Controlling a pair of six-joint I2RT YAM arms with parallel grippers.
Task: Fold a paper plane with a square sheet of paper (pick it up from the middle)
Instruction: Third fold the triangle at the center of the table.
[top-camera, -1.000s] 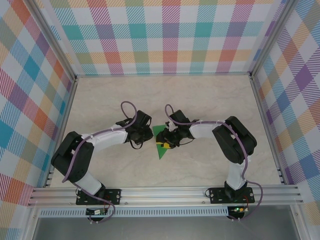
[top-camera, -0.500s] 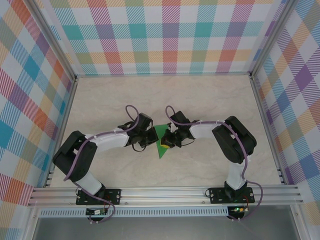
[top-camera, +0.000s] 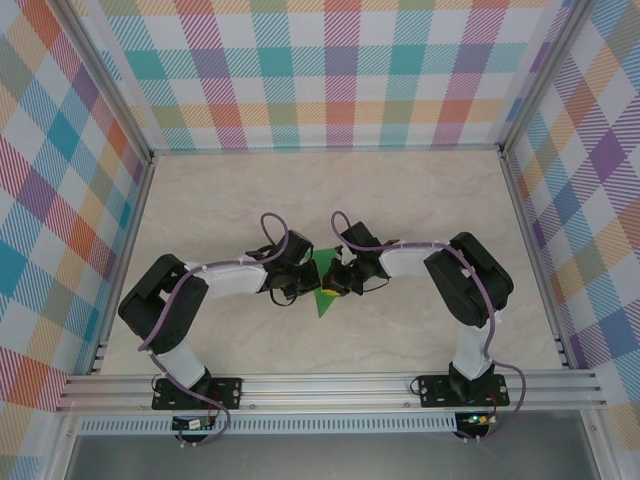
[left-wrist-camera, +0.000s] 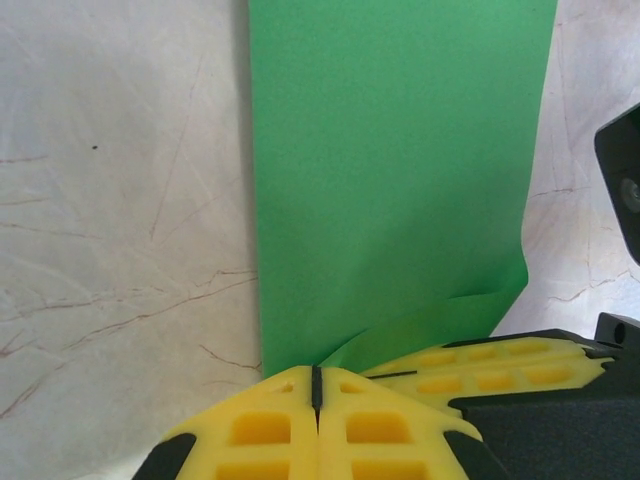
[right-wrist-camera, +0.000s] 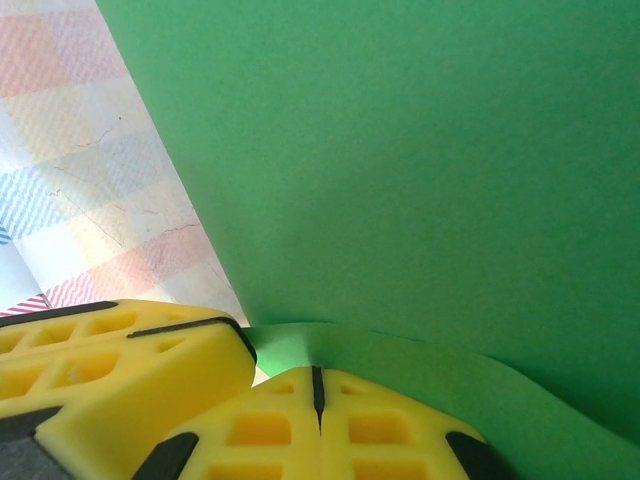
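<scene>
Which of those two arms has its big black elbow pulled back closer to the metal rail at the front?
The left arm: its elbow sits low, near the rail. The right arm has its elbow farther up the table.

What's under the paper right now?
Bare table shows beside the paper; what is beneath it is covered. The left hand and the right hand are each shut on an edge, where it curls up.
</scene>
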